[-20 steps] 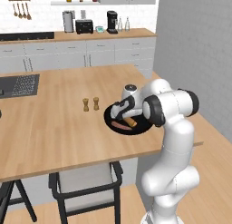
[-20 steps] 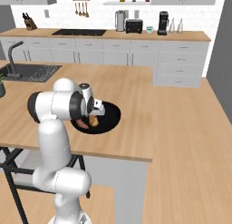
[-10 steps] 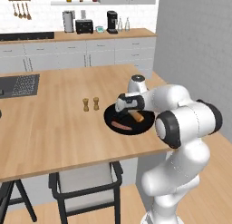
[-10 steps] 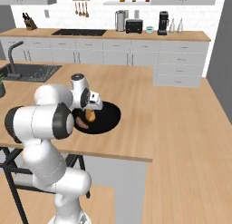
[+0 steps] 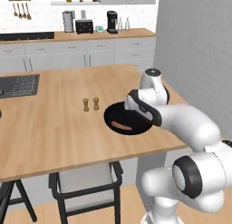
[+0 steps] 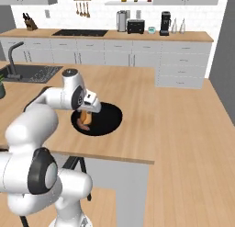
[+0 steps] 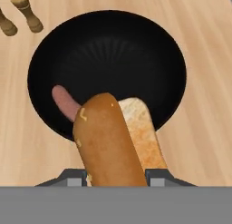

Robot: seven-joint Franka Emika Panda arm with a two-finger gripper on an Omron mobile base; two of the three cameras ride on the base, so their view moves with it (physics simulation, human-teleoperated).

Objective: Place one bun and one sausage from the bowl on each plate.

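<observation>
**One bun in your gripper, above the black bowl**

One bun (image 7: 111,143) sits pinched between your gripper's (image 7: 115,178) fingers at the bottom centre of the hand view, its golden-brown length running up from the jaws toward the middle of the frame. Just to its right, a paler, toasted-looking piece of bread (image 7: 142,134) shows against it; you cannot tell from here whether that piece is lifted too or lying on the bowl's rim. Behind the bun, at left of centre, a sausage (image 7: 65,103) lies inside the bowl (image 7: 149,51), which takes up the upper middle of that view. In the right base view your gripper (image 6: 86,116) hangs over the left part of the bowl (image 6: 108,118), the bun (image 6: 84,116) between its fingers, the sausage (image 6: 84,127) just beneath. In the left base view the sausage (image 5: 121,125) lies in the bowl (image 5: 113,113) at centre frame. Two small wooden shakers (image 5: 90,104) stand just left of the bowl on the wooden counter (image 5: 54,128).
</observation>
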